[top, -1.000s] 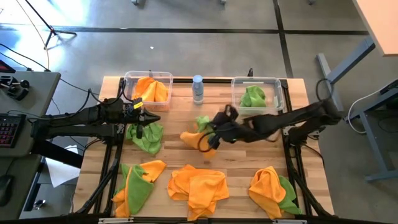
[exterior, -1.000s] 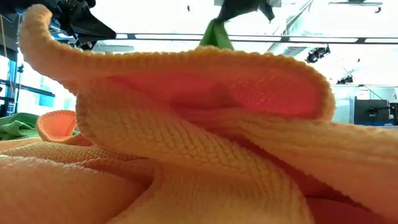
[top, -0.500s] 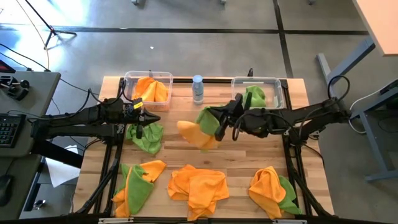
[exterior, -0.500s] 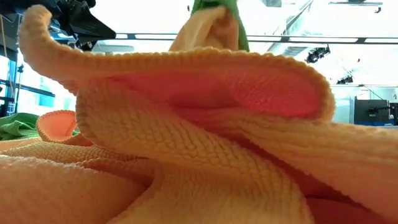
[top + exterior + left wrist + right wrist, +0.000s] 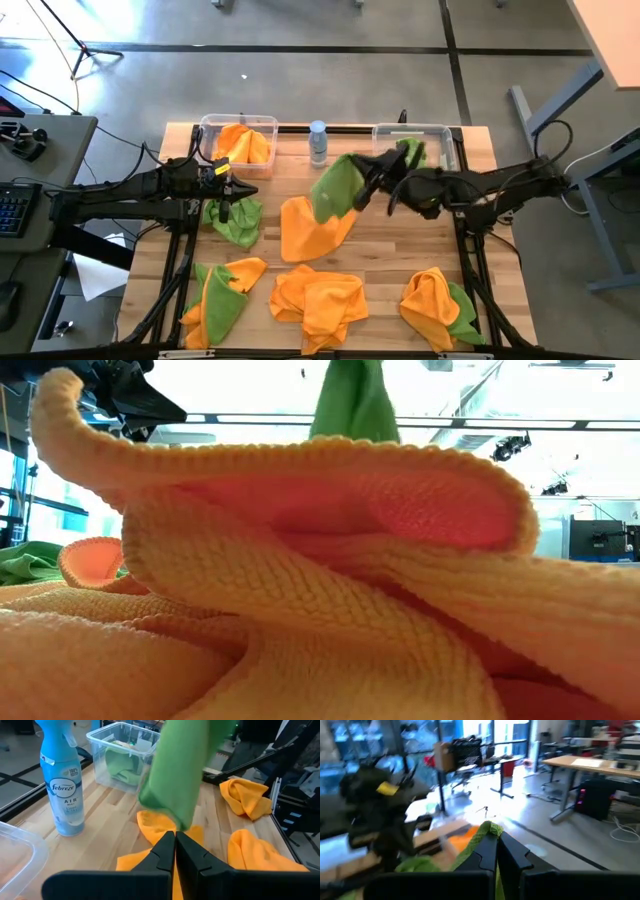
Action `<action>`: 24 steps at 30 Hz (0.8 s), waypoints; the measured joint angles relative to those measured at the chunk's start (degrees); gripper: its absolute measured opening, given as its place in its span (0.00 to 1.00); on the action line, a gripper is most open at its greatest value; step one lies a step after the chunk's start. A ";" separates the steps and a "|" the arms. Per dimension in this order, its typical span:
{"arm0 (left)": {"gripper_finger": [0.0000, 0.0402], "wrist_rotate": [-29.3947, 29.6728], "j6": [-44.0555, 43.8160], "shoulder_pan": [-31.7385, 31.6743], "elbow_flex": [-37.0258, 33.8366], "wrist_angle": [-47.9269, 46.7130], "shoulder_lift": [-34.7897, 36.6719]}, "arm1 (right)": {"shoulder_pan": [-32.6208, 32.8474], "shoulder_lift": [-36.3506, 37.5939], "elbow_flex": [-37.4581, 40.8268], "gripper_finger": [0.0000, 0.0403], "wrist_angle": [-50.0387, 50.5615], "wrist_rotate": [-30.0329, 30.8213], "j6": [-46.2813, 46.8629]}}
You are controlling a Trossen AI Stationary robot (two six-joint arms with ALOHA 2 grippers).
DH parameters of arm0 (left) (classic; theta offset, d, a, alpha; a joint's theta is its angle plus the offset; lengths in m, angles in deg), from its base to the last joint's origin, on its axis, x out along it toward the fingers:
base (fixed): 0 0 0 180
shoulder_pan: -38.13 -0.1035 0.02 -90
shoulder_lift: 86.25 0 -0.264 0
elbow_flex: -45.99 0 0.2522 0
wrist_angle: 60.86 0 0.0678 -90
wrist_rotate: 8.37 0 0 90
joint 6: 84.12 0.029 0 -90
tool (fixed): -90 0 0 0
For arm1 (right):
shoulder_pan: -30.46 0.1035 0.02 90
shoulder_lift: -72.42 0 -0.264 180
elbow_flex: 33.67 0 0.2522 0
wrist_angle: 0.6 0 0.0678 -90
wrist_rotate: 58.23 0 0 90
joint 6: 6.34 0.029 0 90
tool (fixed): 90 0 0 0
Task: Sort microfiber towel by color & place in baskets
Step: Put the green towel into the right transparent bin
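High view: the right gripper (image 5: 372,178) is clamped shut on a green towel (image 5: 336,188), holding it in the air over the middle of the table (image 5: 400,262), near the far edge; the cloth hangs down from the closed fingers and overlaps an orange towel (image 5: 308,230) lying spread on the wood just below it. In the right wrist view the green cloth bunches up between that arm's pressed-together fingers (image 5: 487,851). The left gripper (image 5: 236,190) is closed on nothing, its fingers meeting in the left wrist view, and it hovers near the table's left edge just above a crumpled green cloth (image 5: 236,222). Two clear baskets stand along the far edge. The left basket (image 5: 212,128), toward the far left corner, holds orange cloth (image 5: 243,143). The right basket (image 5: 443,132), toward the far right corner, holds green cloth (image 5: 408,153). Between them stands a spray bottle (image 5: 318,142) with a blue label. Along the near edge lie three piles: an orange and green pile (image 5: 220,290) by the near left corner, an all-orange pile (image 5: 318,296) in the middle, and an orange pile with green under it (image 5: 436,306) by the near right corner.
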 joint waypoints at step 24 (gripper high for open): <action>0.00 5.07 0.09 -0.04 0.04 7.10 -6.04 | -15.19 25.76 -0.05 0.00 16.22 7.59 -10.68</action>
